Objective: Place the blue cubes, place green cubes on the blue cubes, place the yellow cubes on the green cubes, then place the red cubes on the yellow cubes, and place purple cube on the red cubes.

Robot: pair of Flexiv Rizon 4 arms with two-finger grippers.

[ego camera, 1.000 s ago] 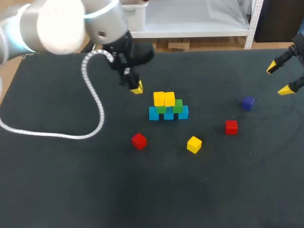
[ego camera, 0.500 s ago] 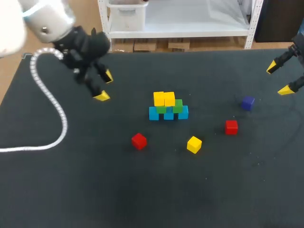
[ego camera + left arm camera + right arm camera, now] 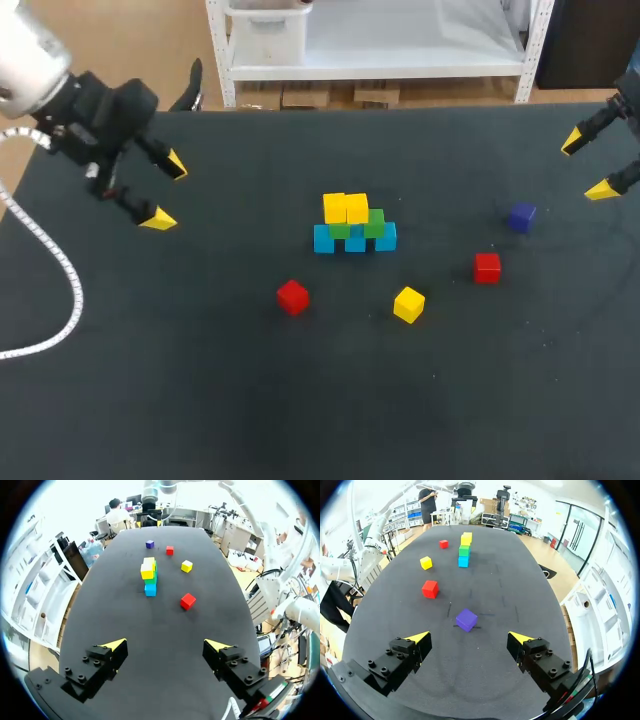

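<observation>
Both grippers spread wide, the cube stack between them

The left gripper [image 3: 166,192] hangs at the table's [image 3: 200,400] left, fingers wide, well apart from every cube. Mid-table, two yellow cubes [image 3: 346,208] sit on green cubes [image 3: 374,222] over blue cubes [image 3: 324,240]. A red cube [image 3: 292,297], a loose yellow cube [image 3: 408,304] and a second red cube [image 3: 487,267] lie near the stack. The purple cube [image 3: 466,619] lies just ahead of the right gripper's [image 3: 587,166] wide fingers, untouched.

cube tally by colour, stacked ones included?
blue cubes: 3
green cubes: 2
yellow cubes: 3 (2 on the stack, 1 loose)
red cubes: 2
purple cube: 1
Total: 11
</observation>
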